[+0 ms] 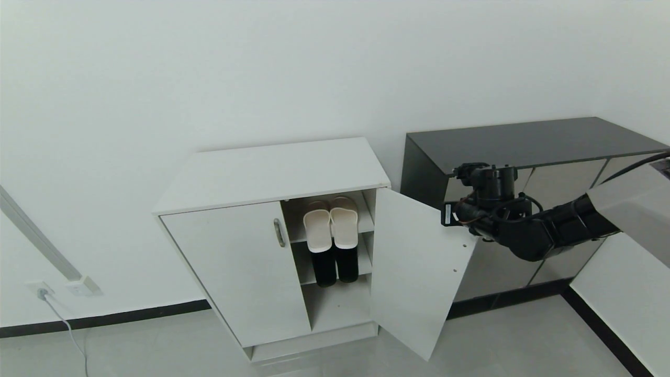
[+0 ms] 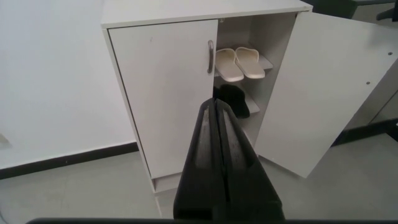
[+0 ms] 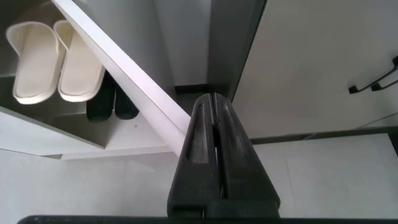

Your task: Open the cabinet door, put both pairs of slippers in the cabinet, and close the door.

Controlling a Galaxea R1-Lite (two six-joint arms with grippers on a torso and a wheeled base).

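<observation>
Pressed flat together, the fingers (image 3: 200, 130) of the right gripper (image 3: 214, 98) sat at the outer edge of the right door (image 1: 419, 272), which stood open; contact could not be told. Facing the cabinet (image 1: 272, 173) front, the left gripper (image 2: 216, 102) was likewise closed on nothing. Inside, the white slippers (image 1: 331, 228) lay on the upper shelf and the black slippers (image 1: 336, 267) on the shelf below. The left door (image 1: 235, 272) was closed. A dark sideboard (image 1: 523, 139) stood just beside the cabinet.
</observation>
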